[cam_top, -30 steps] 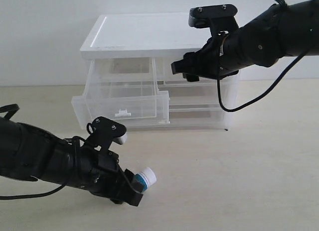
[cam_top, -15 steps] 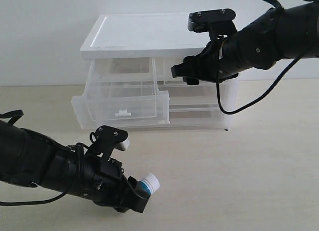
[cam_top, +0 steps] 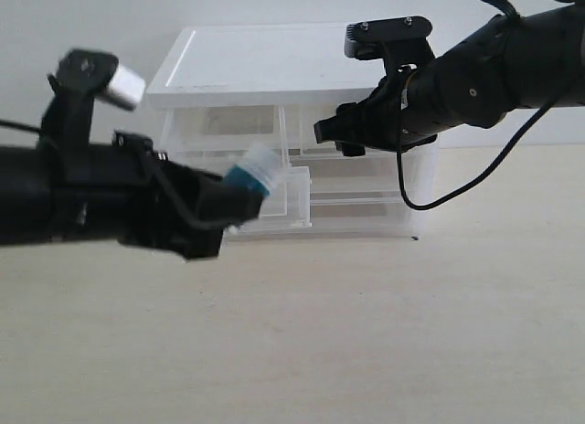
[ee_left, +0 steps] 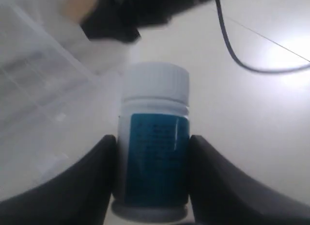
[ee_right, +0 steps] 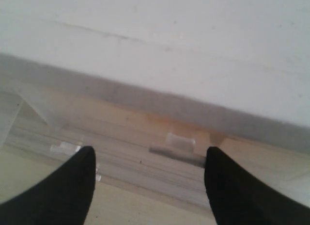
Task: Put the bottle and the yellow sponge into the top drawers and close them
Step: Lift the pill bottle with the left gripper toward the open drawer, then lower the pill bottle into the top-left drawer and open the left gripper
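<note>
**Left end effector [cam_top: 239, 194] pinching the bottle [cam_top: 252, 172] by the open drawer**

My left end effector is closed on the bottle. One finger presses each side of the teal label, and the white cap sticks out past the fingertips. I hold the bottle clear of the worktop [cam_top: 411, 333], tilted, with the cap pointing up toward the drawer unit [cam_top: 265, 63]. In the exterior view the bottle overlaps the upper front edge of the left top drawer [cam_top: 295, 194], which is pulled out from the frame. I cannot tell whether the bottle is over the drawer's opening or just in front of it.

My right end effector [ee_right: 150, 186] is spread and holds nothing. It hovers at the front of the right top drawer [ee_right: 121, 133], just under the unit's white top. Its two fingers stand either side of the small tab handle [ee_right: 180, 141] and do not touch it. That drawer looks level with the frame. An orange smear [ee_right: 160, 119] shows through its clear front, too blurred for me to say what it is.
</note>
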`<move>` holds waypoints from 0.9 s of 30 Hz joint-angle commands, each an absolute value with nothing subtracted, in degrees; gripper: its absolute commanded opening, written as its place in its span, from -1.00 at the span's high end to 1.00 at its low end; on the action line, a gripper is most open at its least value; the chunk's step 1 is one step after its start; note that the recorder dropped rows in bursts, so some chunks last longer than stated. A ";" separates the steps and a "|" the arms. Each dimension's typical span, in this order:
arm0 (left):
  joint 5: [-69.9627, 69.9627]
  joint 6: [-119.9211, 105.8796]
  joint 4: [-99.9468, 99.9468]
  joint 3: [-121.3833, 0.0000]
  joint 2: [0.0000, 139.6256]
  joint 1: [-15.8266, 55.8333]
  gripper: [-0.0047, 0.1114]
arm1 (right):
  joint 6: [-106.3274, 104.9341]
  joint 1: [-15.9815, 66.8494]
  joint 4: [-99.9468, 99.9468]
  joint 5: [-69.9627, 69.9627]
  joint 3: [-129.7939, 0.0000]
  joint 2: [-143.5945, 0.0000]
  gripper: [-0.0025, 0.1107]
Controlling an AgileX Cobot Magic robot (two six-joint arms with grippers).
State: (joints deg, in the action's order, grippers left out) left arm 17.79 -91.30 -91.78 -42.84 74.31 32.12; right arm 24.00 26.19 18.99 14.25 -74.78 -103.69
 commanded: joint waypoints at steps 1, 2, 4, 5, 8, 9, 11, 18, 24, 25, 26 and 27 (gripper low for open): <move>5.45 -88.43 -86.52 -49.85 75.41 30.11 0.85 | 22.33 25.64 20.06 13.51 -75.56 -103.93 -0.09; 6.39 -88.43 -85.15 -51.31 76.46 28.78 0.85 | 21.89 25.64 20.06 13.63 -75.56 -103.93 -0.09; 10.31 -88.43 -84.06 -54.20 79.00 26.24 0.85 | 21.90 25.64 20.06 13.73 -75.56 -103.93 -0.09; 11.61 -88.43 -84.06 -55.28 80.47 25.31 0.85 | 21.90 25.64 20.06 13.73 -75.56 -103.93 -0.09; 12.07 -88.43 -84.06 -58.87 84.77 23.29 0.85 | 21.90 25.64 20.06 13.73 -75.56 -103.93 -0.09; 12.18 -88.43 -84.06 -59.92 86.37 22.83 0.85 | 21.90 25.64 20.06 13.73 -75.56 -103.93 -0.09; 13.34 -88.43 -84.06 -61.33 89.14 22.24 0.85 | 21.90 25.64 20.06 13.73 -75.56 -103.93 -0.09; 13.55 -84.60 -84.06 -64.01 97.04 22.24 0.85 | 20.86 25.64 20.06 13.50 -75.56 -103.93 -0.09; 13.62 -84.32 -84.06 -64.69 97.42 22.24 0.52 | 20.75 25.64 20.06 13.50 -75.56 -103.93 -0.09; 14.26 -84.32 -84.06 -64.69 97.40 22.24 0.36 | 20.48 25.64 20.06 13.50 -75.56 -103.93 -0.09; 14.97 -84.32 -84.06 -65.04 97.30 22.24 0.19 | 20.48 25.64 20.06 13.50 -75.56 -103.93 -0.09; 14.94 -84.32 -84.06 -65.16 97.30 22.24 0.04 | 20.48 25.64 20.06 13.50 -75.56 -103.93 -0.09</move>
State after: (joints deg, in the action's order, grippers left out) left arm 14.04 -85.02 -83.91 -64.28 97.80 22.35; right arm 21.45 26.19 18.99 15.03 -74.78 -103.90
